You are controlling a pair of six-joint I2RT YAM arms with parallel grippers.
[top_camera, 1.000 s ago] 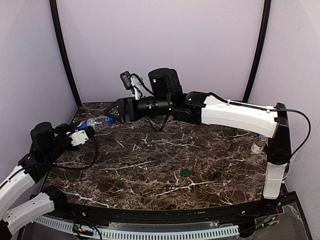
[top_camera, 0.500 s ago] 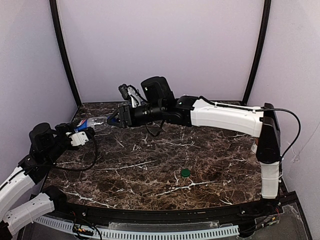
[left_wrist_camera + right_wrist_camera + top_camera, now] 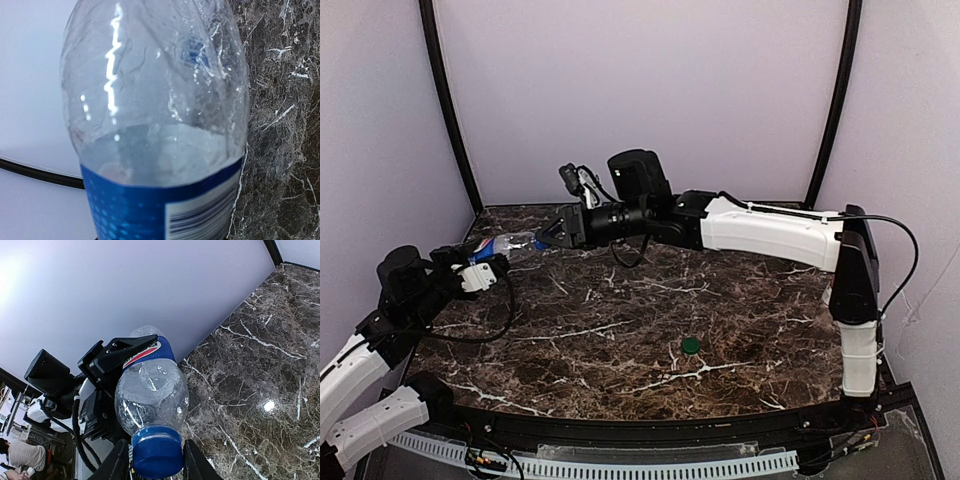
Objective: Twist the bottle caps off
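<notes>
Right wrist view shows the right gripper (image 3: 156, 446) straddling the blue cap (image 3: 156, 452) of the bottle (image 3: 150, 390); contact cannot be told. The left gripper (image 3: 131, 351) clamps the body at the scene's far left. Thin, crinkled walls likely buckle, so the stiff cap is the place to grip.

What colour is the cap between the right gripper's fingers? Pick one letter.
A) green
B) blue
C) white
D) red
B: in the right wrist view the cap on the bottle, flanked by the right gripper, is blue.
</notes>
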